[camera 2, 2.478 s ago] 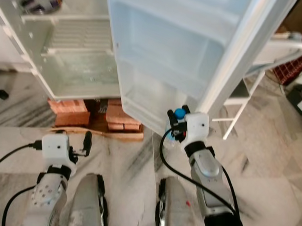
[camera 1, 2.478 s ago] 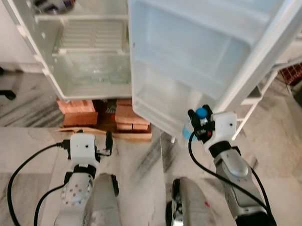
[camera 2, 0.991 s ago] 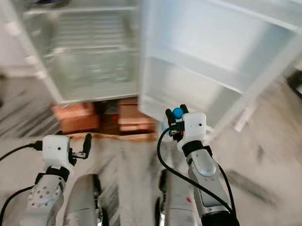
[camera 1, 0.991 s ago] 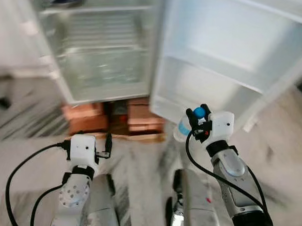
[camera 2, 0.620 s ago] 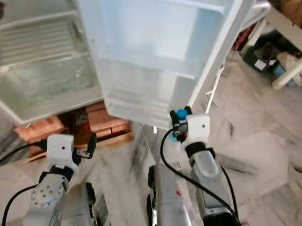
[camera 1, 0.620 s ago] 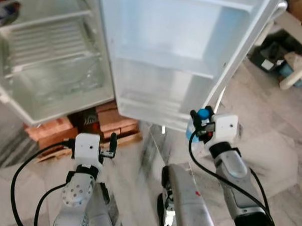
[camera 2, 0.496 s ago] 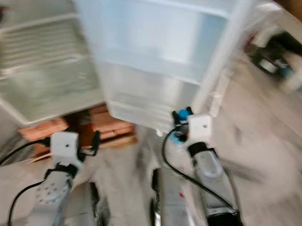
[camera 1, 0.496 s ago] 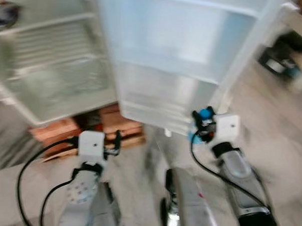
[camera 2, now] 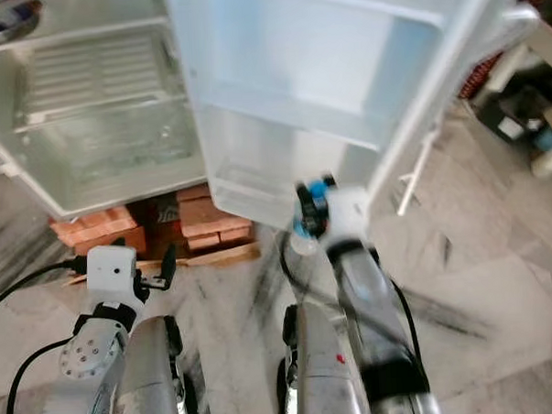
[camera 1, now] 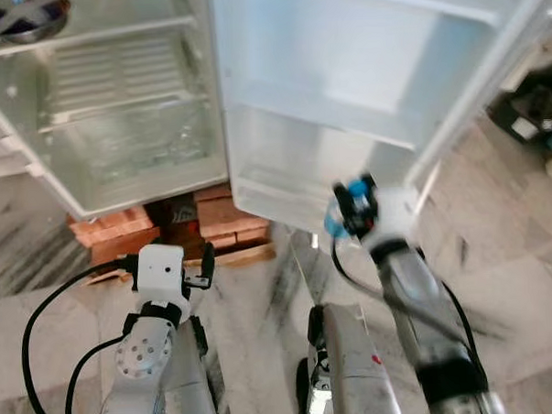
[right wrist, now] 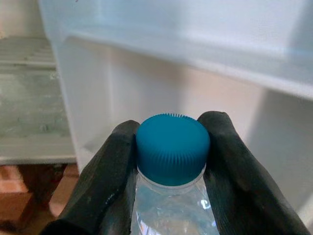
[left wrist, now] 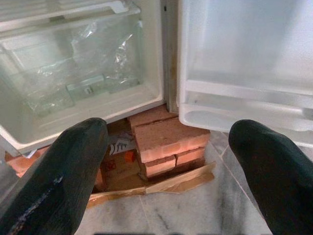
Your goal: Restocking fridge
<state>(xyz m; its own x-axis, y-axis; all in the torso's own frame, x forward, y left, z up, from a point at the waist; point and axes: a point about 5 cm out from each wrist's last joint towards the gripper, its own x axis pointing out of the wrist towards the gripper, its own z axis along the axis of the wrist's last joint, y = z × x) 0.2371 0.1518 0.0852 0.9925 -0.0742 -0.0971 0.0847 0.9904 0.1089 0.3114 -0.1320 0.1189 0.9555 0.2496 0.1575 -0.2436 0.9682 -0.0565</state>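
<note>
Ahead of you the fridge point(camera 1: 117, 131) stands on bricks point(camera 1: 117, 230), its open door point(camera 1: 362, 84) swung out to the right, the bottle point(right wrist: 171, 205) held in your right gripper point(right wrist: 171, 161) just before the door's lower shelf point(camera 1: 285, 193).

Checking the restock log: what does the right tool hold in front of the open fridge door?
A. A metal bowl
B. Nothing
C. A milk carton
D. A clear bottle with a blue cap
D: the right tool has its fingers clamped on a clear bottle just below its blue cap.
</note>
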